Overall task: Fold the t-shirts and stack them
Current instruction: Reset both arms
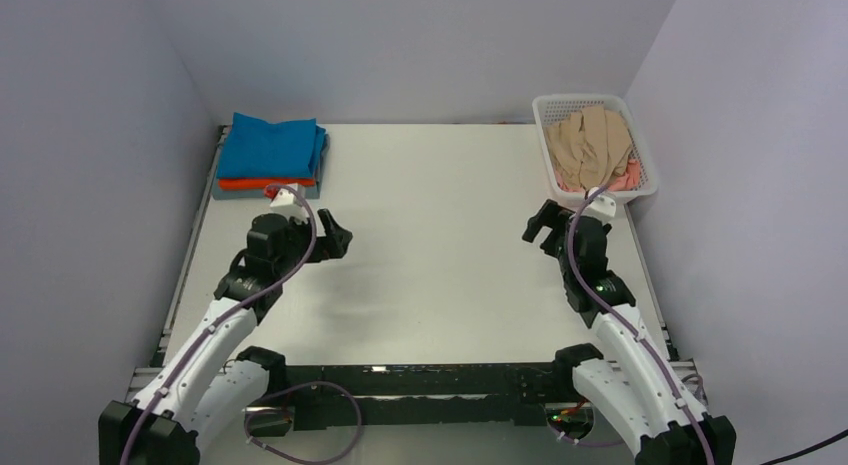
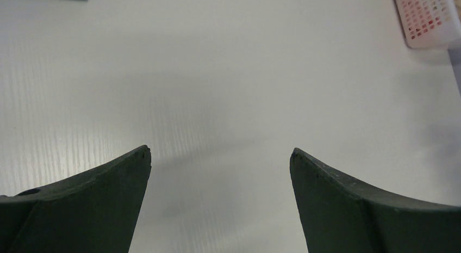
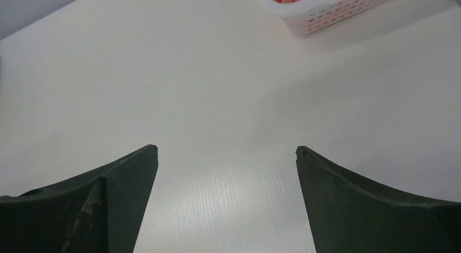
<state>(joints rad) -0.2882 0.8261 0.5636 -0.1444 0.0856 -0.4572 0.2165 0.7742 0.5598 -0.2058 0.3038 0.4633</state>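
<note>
Shirt stack [image 1: 270,147] far-L, basket [image 1: 580,99] far-R.

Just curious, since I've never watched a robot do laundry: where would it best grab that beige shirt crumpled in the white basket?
Probably the highest bunched fold of the beige shirt, pinched from straight above. It lies crumpled on top, and the basket has walls that block any sideways approach. The open right hand is nearest.
</note>
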